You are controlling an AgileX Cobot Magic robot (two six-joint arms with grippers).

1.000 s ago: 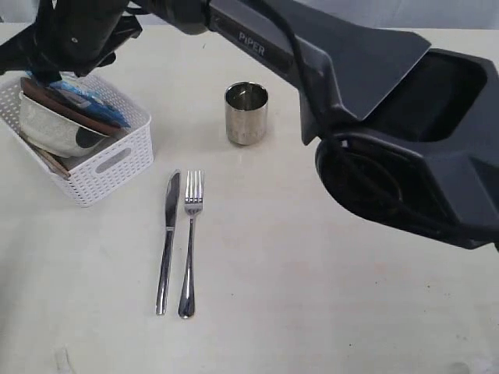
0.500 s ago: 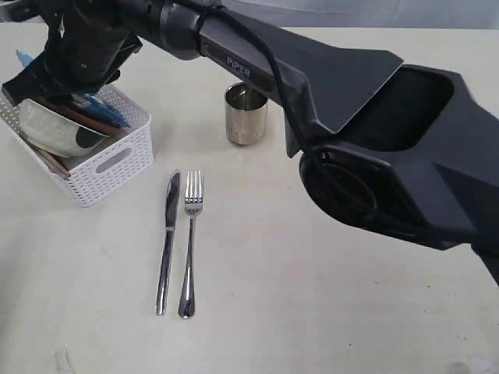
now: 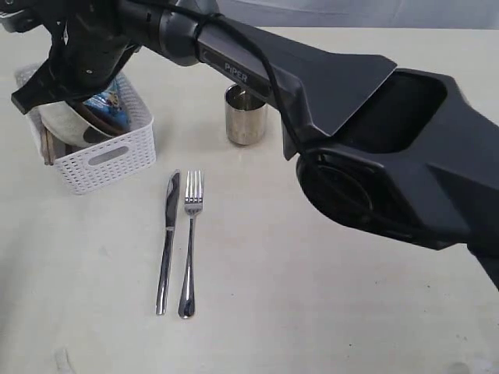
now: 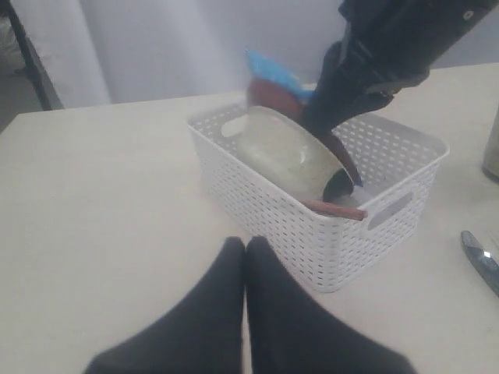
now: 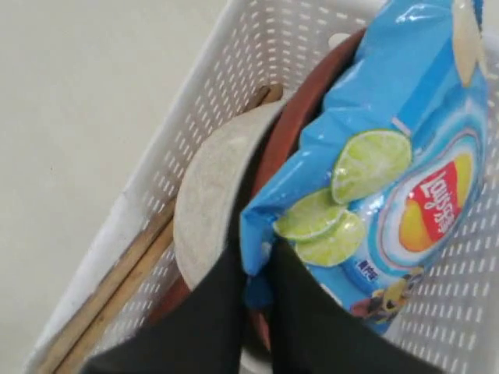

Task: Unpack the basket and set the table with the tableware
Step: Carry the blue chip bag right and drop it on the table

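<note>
From the exterior view, the basket (image 3: 105,160) sits near the far-left corner of the table (image 3: 312,327), white plastic with lattice walls. My right arm (image 3: 312,70) reaches across into it. The knife (image 3: 166,241) and fork (image 3: 189,241) lie side by side mid-table, and the steel cup (image 3: 245,117) stands upright beyond them, toward the far edge.

On the left wrist view, the left gripper (image 4: 245,251) is clenched on nothing, well clear of the basket. The pale bowl (image 4: 288,156) stands tilted on its edge inside, with the brown-red plate (image 4: 269,93) behind it.

On the right wrist view, the right gripper (image 5: 259,261) looks pinched on the lower corner of the blue snack packet (image 5: 390,171), which lies over the plate and bowl. I judge the glossy film to be light, soft and slippery, so a corner pinch may slide. The bowl looks stiff, heavier and breakable; I would take it by the rim. The wooden chopsticks (image 5: 117,280) lie along the basket's wall, thin and awkward to pinch.
</note>
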